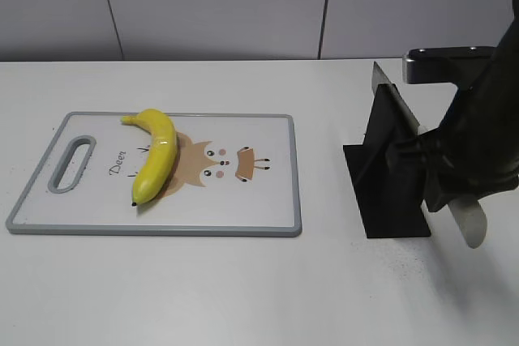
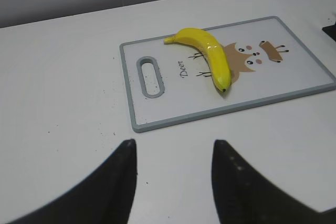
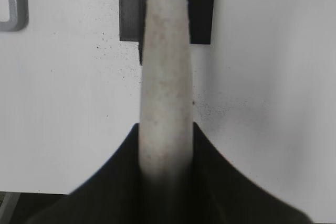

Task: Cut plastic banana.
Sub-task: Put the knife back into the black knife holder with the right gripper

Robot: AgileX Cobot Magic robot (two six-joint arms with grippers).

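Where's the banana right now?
In the exterior view the banana lies left of centre on the cutting board, between its handle slot and the deer picture.

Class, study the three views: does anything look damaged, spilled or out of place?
Nothing stands out. The plastic banana lies whole on the cutting board; the right gripper grips the knife handle at the black stand.
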